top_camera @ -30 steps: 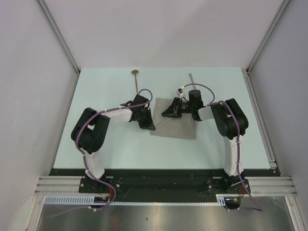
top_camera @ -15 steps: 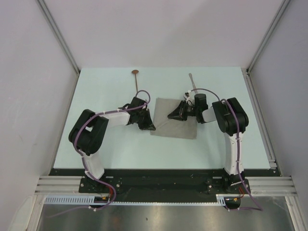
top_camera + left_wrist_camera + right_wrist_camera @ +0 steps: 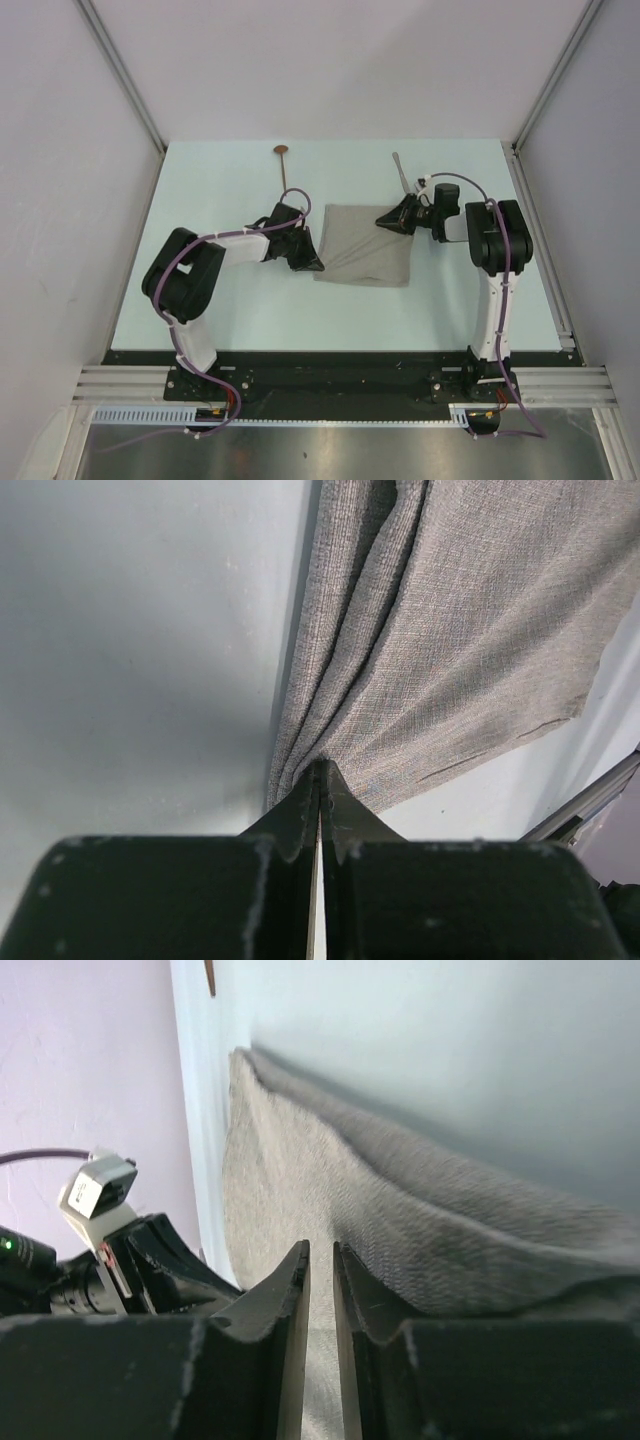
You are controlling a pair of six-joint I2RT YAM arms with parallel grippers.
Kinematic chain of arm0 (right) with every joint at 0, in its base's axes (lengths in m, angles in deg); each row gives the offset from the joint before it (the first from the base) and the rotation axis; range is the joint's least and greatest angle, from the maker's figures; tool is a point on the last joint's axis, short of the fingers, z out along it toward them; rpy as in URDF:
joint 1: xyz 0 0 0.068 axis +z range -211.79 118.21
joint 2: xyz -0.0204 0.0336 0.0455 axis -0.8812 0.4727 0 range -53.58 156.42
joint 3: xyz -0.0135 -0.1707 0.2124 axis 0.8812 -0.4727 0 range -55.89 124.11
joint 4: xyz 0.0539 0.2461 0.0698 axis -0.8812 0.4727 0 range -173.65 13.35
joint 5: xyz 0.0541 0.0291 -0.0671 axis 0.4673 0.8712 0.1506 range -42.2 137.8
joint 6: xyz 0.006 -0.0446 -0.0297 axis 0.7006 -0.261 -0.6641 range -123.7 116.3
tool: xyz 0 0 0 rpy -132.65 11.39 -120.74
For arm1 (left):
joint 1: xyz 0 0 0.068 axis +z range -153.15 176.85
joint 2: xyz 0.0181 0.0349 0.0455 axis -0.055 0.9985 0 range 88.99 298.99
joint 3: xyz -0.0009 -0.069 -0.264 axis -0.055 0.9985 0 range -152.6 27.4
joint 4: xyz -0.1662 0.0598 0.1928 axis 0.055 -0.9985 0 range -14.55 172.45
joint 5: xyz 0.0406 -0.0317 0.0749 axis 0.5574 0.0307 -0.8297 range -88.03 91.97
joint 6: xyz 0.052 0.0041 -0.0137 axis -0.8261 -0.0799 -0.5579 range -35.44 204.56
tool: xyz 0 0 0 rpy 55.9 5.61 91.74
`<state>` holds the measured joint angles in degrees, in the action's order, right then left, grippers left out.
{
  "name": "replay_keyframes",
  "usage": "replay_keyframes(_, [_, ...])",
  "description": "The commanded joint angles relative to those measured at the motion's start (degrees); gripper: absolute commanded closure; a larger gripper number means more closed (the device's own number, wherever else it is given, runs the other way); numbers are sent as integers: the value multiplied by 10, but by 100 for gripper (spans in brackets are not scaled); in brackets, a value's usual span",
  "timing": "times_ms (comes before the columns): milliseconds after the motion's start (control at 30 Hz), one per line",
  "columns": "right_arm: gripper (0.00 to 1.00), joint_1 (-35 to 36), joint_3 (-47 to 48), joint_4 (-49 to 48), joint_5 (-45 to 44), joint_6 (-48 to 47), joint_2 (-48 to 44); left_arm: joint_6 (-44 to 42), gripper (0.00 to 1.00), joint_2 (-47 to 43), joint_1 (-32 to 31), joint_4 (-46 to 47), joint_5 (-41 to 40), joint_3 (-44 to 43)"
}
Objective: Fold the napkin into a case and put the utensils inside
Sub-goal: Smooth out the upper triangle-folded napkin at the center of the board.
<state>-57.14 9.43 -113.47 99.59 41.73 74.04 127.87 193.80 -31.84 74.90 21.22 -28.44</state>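
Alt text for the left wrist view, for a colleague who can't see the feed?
The left gripper, at bottom centre, is shut on an edge of the grey-beige napkin, and the cloth gathers into creases that fan upward from the pinch. The pale table fills the left side of the view.

This is most likely a robotics lab test cell, though the view takes in little beyond it. A pale green surface is boxed in on 3 sides by plain white panels joined with aluminium profiles. At its near edge, a left arm and a right arm trailing purple cables are bolted to a black base plate. Slotted aluminium rails and a brushed steel sheet lie in front.
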Motion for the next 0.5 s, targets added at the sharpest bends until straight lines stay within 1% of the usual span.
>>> replay_keyframes(0, [80, -9, 27, 28, -15, -13, -1, -11, 100, 19, -9, -49, -23, 23])
replay_keyframes(67, [80, 3, 27, 6, -3, 0, -19, -14, 100, 13, -10, -50, -22, 21])
replay_keyframes(133, [79, 8, 33, 71, -38, -21, -55, -15, 100, 6, -11, -55, -19, 15])
replay_keyframes(200, [79, 3, 31, 78, -42, -33, -80, -19, 100, 0, -12, -60, -9, 6])
replay_keyframes(233, [79, -5, 33, 105, -46, -39, -87, -22, 100, -12, -12, -65, -8, 3])
replay_keyframes(333, [76, -18, 34, 135, -48, -66, -105, -31, 97, -43, -17, -81, -10, -15])
replay_keyframes(367, [76, -21, 34, 143, -49, -72, -105, -33, 92, -50, -19, -84, -10, -28])
replay_keyframes(433, [74, -31, 31, 153, -47, -79, -110, -38, 87, -59, -19, -94, -8, -45])
replay_keyframes(467, [74, -35, 25, 153, -49, -81, -111, -40, 81, -63, -19, -99, -10, -66])
